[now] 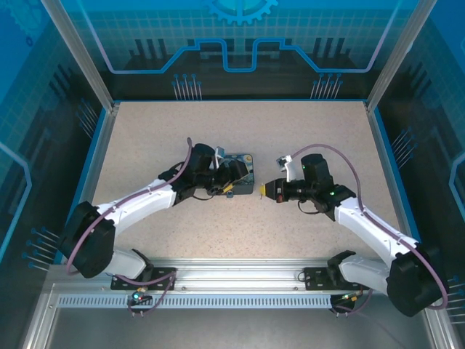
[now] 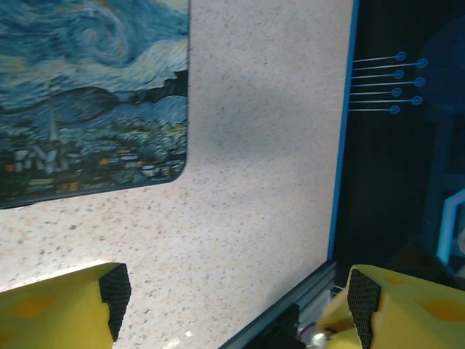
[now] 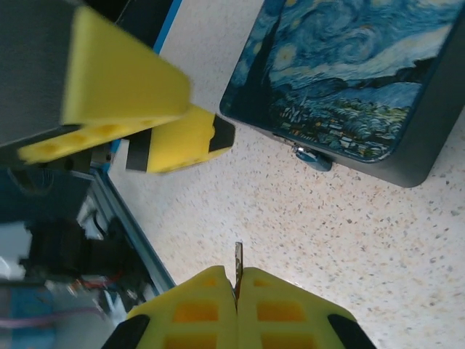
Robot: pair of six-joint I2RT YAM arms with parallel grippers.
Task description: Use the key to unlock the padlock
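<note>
The padlock (image 3: 312,158) is a small bluish lock hanging at the side of the Starry Night box (image 3: 349,73). My right gripper (image 3: 237,275) is shut on the key (image 3: 237,256), whose thin dark blade sticks out from between the yellow fingers toward the padlock, a short gap away. In the top view the right gripper (image 1: 266,190) is just right of the box (image 1: 245,158). My left gripper (image 1: 231,182) is at the box's near left side. It stands open (image 2: 236,294) with nothing between its fingers (image 2: 109,291), and the box (image 2: 87,94) lies ahead at upper left.
The speckled table (image 1: 160,138) has a blue raised edge (image 2: 341,145) and an aluminium rail along the near side (image 1: 240,280). The left gripper's yellow fingers (image 3: 145,109) hang close to the box's corner in the right wrist view.
</note>
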